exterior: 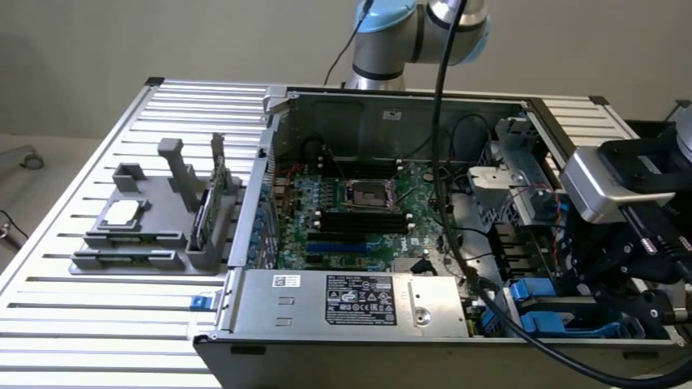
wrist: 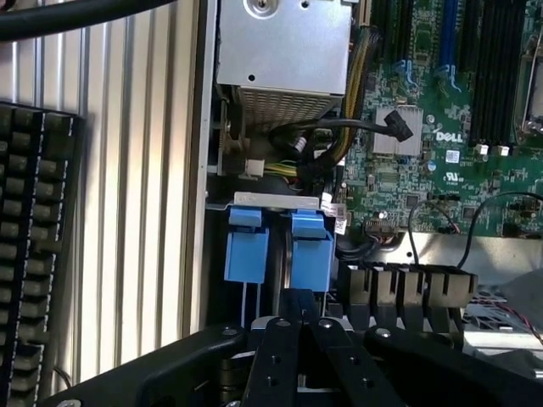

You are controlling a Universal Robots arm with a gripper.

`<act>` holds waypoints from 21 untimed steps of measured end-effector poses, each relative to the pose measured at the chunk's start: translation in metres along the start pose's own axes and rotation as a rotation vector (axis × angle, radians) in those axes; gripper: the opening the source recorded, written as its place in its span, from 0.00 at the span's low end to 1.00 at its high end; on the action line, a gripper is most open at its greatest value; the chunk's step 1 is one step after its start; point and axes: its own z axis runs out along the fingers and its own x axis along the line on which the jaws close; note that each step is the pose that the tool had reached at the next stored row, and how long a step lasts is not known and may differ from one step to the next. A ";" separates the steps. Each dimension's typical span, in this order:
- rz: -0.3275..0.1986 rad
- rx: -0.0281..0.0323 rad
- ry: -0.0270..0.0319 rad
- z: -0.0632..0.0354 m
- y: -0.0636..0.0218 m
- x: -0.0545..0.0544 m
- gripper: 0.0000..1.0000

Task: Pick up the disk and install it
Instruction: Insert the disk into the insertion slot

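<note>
The gripper [wrist: 299, 309], fingers together, hangs just above the disk [wrist: 310, 253], which stands on edge in its blue carrier inside the case [exterior: 390, 113]. The disk looks stiff, fairly heavy and shock-sensitive, and is best pinched by the carrier's edges.

In the case [exterior: 258, 190] — motherboard [exterior: 357, 212] behind, power supply [exterior: 346, 301] in front.

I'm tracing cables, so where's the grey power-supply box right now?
The power-supply box lies inside the open computer case, along the wall nearest the exterior camera, with blue carriers just to the exterior view's right of it.
</note>
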 end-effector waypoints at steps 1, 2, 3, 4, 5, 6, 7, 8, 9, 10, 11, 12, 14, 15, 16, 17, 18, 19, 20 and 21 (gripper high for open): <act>0.000 0.0000 -0.0005 0.0018 -0.0004 0.000 0.11; 0.000 0.0001 -0.0007 0.0035 -0.0009 -0.001 0.11; 0.000 0.0001 -0.0010 0.0051 -0.0015 -0.001 0.11; 0.000 0.0001 -0.0023 0.0071 -0.0022 -0.001 0.11; 0.000 0.0002 -0.0028 0.0088 -0.0029 -0.002 0.11; 0.000 0.0002 -0.0030 0.0101 -0.0037 -0.002 0.11; 0.000 0.0002 -0.0036 0.0114 -0.0044 -0.002 0.11; 0.000 0.0002 -0.0043 0.0127 -0.0051 -0.001 0.11; 0.000 0.0003 -0.0049 0.0140 -0.0058 -0.001 0.11; 0.000 0.0002 -0.0051 0.0153 -0.0063 -0.001 0.11; 0.000 0.0001 -0.0049 0.0164 -0.0068 -0.001 0.11; 0.000 0.0002 -0.0050 0.0175 -0.0073 -0.001 0.11; 0.000 0.0001 -0.0054 0.0181 -0.0081 -0.001 0.11; 0.000 -0.0001 -0.0057 0.0183 -0.0084 -0.001 0.11; 0.000 -0.0016 -0.0067 0.0178 -0.0087 -0.001 0.11; 0.000 -0.0038 -0.0088 0.0163 -0.0090 -0.001 0.11; 0.000 -0.0067 -0.0086 0.0132 -0.0089 -0.002 0.11; 0.000 -0.0087 -0.0068 0.0091 -0.0087 -0.002 0.11; 0.000 -0.0100 -0.0073 0.0058 -0.0086 -0.002 0.11; 0.000 -0.0109 -0.0073 0.0022 -0.0085 -0.002 0.11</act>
